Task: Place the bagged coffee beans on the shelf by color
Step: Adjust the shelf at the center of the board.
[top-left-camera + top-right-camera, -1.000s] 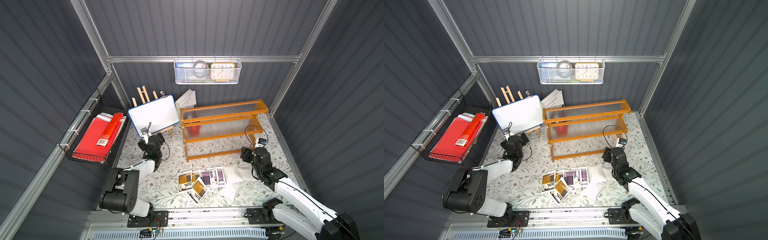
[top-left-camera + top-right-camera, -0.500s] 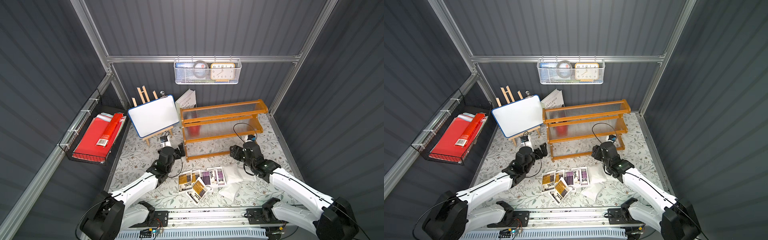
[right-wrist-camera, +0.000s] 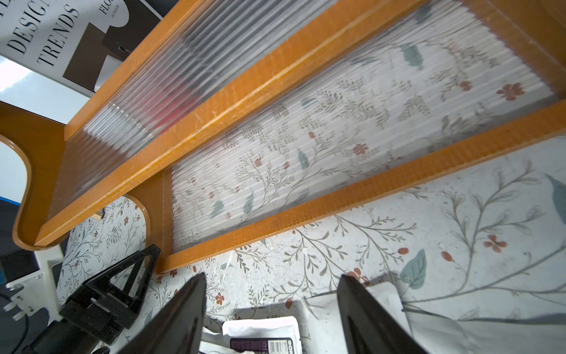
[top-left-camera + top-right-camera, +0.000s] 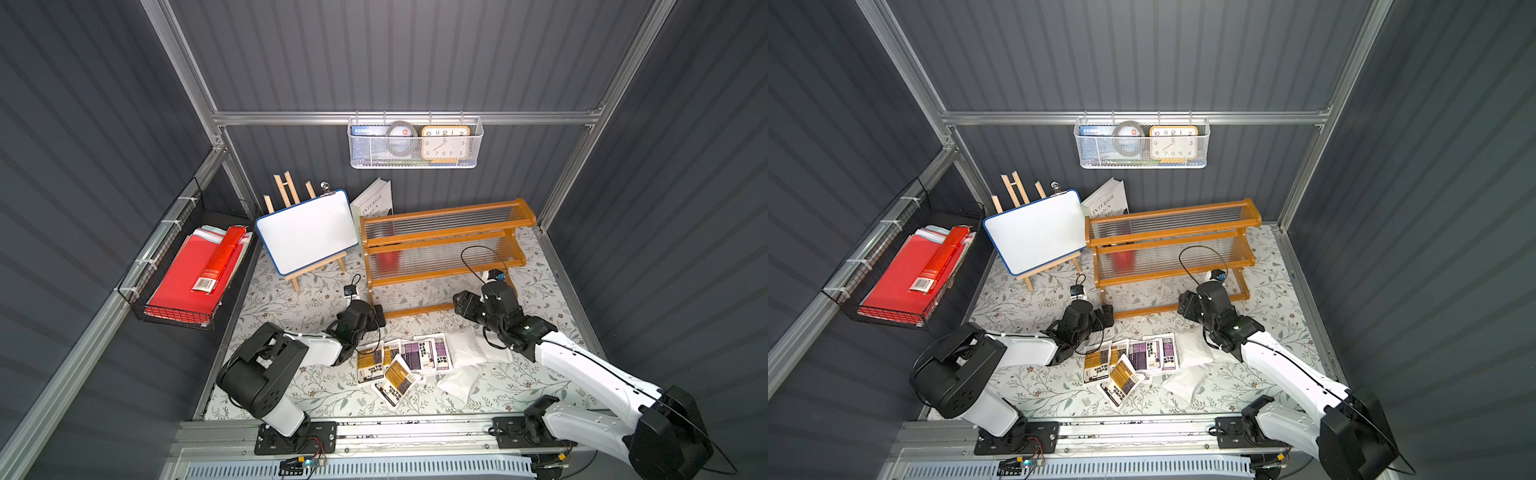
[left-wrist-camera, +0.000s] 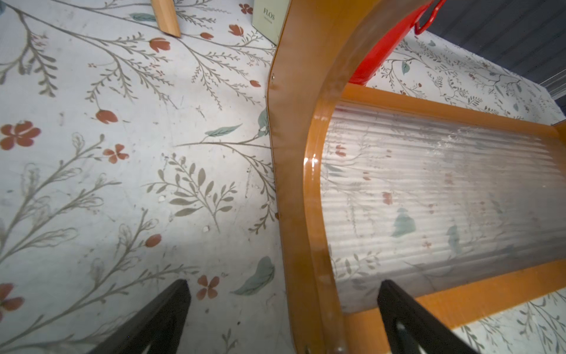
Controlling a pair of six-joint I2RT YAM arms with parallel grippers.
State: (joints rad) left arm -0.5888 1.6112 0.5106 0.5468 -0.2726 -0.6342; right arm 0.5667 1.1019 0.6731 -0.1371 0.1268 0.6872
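The bagged coffee beans (image 4: 415, 359) lie in a loose pile on the floral mat in front of the shelf (image 4: 440, 249). Orange-brown fronts (image 4: 1117, 378) lie at the pile's left, purple fronts (image 4: 1152, 353) in the middle, and plain white backs (image 4: 1187, 353) on the right. My left gripper (image 4: 376, 313) is open and empty, straddling the shelf's left side panel (image 5: 294, 153) low to the mat. My right gripper (image 4: 461, 303) hangs open over the pile's far edge, above a purple bag (image 3: 263, 340) and a white bag (image 3: 382, 303). All three shelf tiers (image 3: 245, 104) are bare.
A whiteboard on an easel (image 4: 307, 235) and a leaning book (image 4: 374, 203) stand left of the shelf. A red object (image 5: 382, 46) sits behind the shelf. A black wire basket (image 4: 187, 274) with red folders hangs on the left wall, a white wire basket (image 4: 413, 143) on the back wall.
My left arm swung from beside the easel to the shelf's front left corner. My right arm shifted left toward the shelf front and the pile. Both grippers stayed open.
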